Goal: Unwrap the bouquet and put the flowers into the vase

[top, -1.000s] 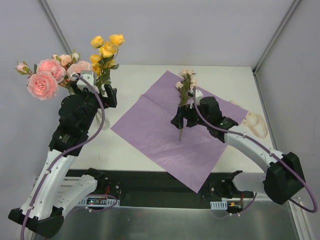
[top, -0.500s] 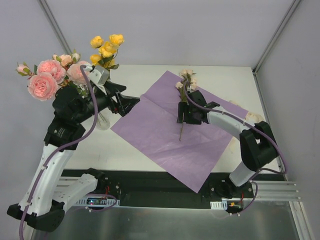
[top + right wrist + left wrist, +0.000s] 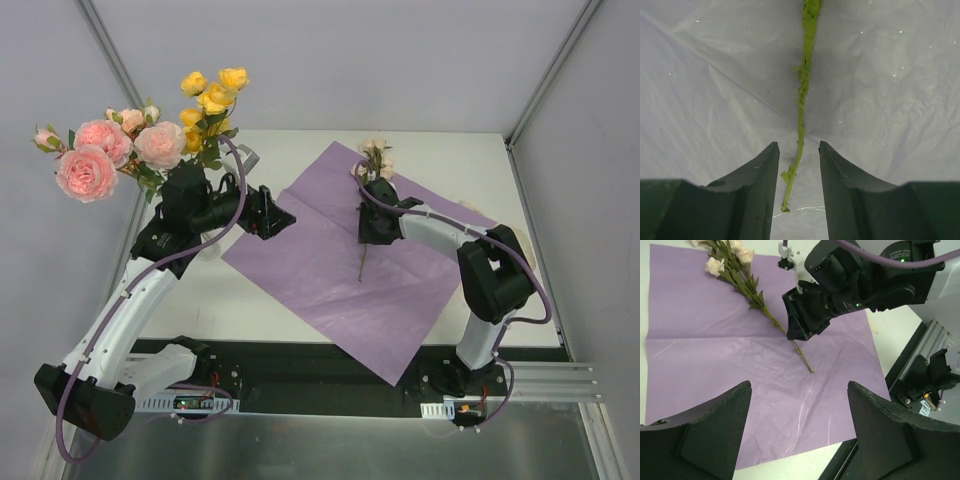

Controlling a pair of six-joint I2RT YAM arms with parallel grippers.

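Pink roses [image 3: 100, 160] and yellow roses [image 3: 212, 95] stand upright at the far left, and my left arm hides the vase below them. A cream-bloom sprig [image 3: 373, 160] [image 3: 740, 277] lies on the flat purple paper [image 3: 320, 280] [image 3: 715, 355]. My right gripper [image 3: 366, 238] [image 3: 798, 145] is down over the sprig's green stem [image 3: 802, 100]. Its jaws stand open on either side of the stem with a small gap each side. My left gripper [image 3: 275, 215] [image 3: 799, 385] hovers open and empty over the paper's left part, pointing toward the right gripper [image 3: 792, 337].
The purple paper covers the table's middle and reaches the near edge. Grey enclosure walls with metal posts [image 3: 550, 80] close the back and sides. A black rail [image 3: 330, 375] with the arm bases runs along the front.
My left gripper swung right, away from the standing flowers, out over the paper. My right gripper lowered onto the sprig's stem and its jaws narrowed around it.
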